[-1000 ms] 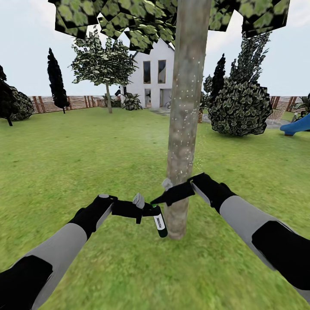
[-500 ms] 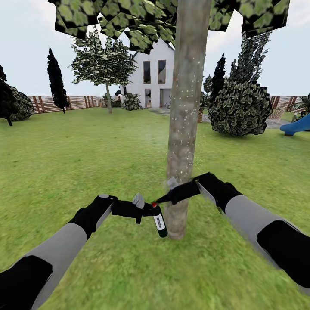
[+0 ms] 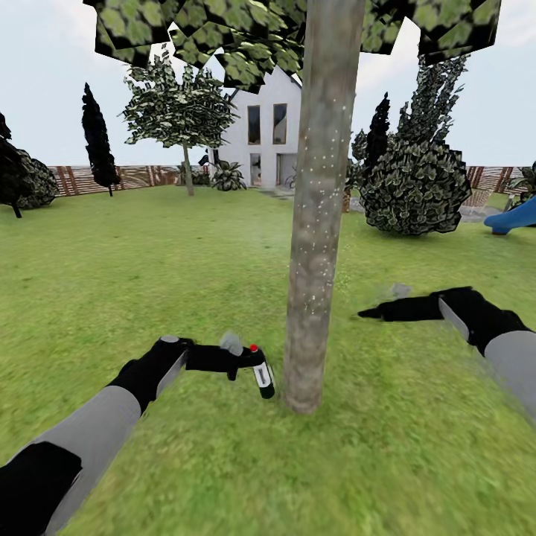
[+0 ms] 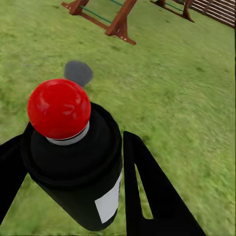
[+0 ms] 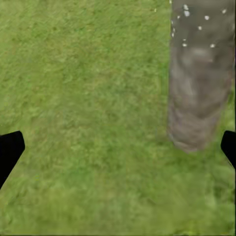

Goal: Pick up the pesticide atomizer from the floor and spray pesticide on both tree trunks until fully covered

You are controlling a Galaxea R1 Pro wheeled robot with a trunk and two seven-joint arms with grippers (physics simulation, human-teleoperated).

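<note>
1. The left gripper (image 3: 249, 362) is clamped on the pesticide atomizer (image 3: 260, 374), holding it just beside the foot of the near tree trunk (image 3: 318, 201), low over the lawn (image 3: 149, 260).
2. In the left wrist view, the atomizer (image 4: 73, 157) sits between the two black fingers (image 4: 152, 196), its round red button (image 4: 59, 109) on top and a white label on its dark body.
3. The atomizer hangs tilted, red button uppermost, its lower end leaning toward the trunk.
4. Fine white specks of pesticide (image 3: 321, 160) dot the trunk's bark, thinning out toward its base; the right wrist view shows a few such specks (image 5: 187, 10) high on the trunk (image 5: 199, 78).
5. The right gripper (image 3: 376, 313) hovers to the right of the trunk, apart from it, pointing toward it; its fingertips stand wide apart at the edges of the right wrist view, with only grass and the lower trunk in view between them.
6. A second tree (image 3: 179, 112) with a thin trunk stands far back to the left, in front of the brown slatted fence (image 3: 134, 177).
7. A white house (image 3: 268, 134), dark cypress-like columns (image 3: 97, 138), a round bush (image 3: 417, 186) and a blue slide (image 3: 514, 216) lie beyond.
8. The left wrist view shows a wooden frame (image 4: 118, 22) standing on the grass in the distance.
</note>
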